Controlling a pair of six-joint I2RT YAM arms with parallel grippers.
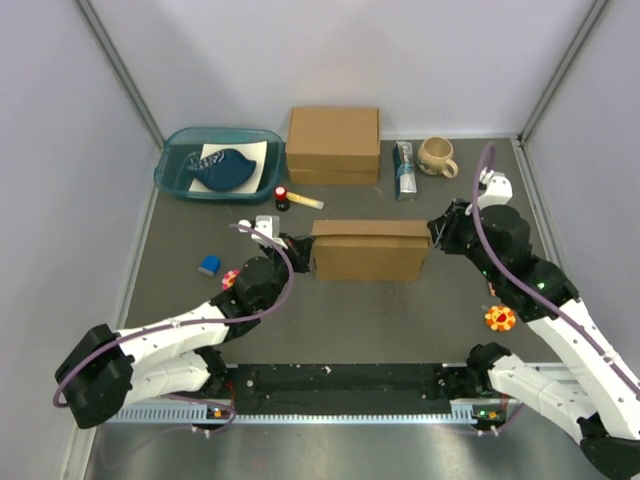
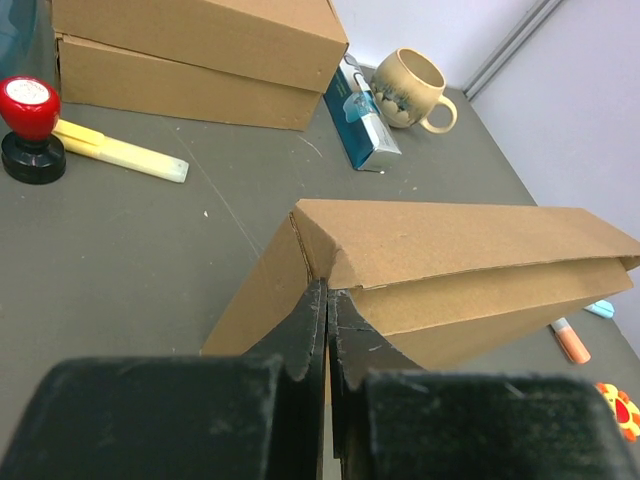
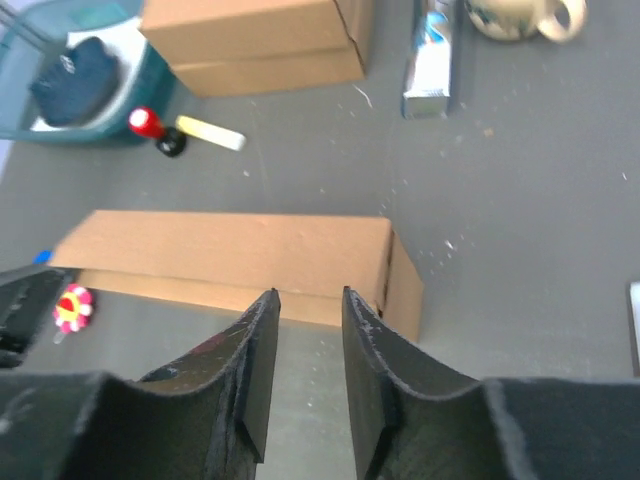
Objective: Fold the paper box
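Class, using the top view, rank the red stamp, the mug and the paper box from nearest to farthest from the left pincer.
1. Paper box, right at the left pincer tip.
2. Red stamp, a little farther back.
3. Mug, far back on the right.

Back row: teal bin (image 1: 172,181), closed cardboard box (image 1: 333,145), blue carton (image 1: 404,170), beige mug (image 1: 437,156); red-capped stamp (image 1: 282,197) beside yellow stick (image 1: 304,201).

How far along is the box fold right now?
Done: the plain brown cardboard mailer box stands formed, walls up and lid down. In hand: the left gripper is shut at its left end corner; the right gripper is open beside its right end, empty. Left: the lid's front flap looks untucked, probably.
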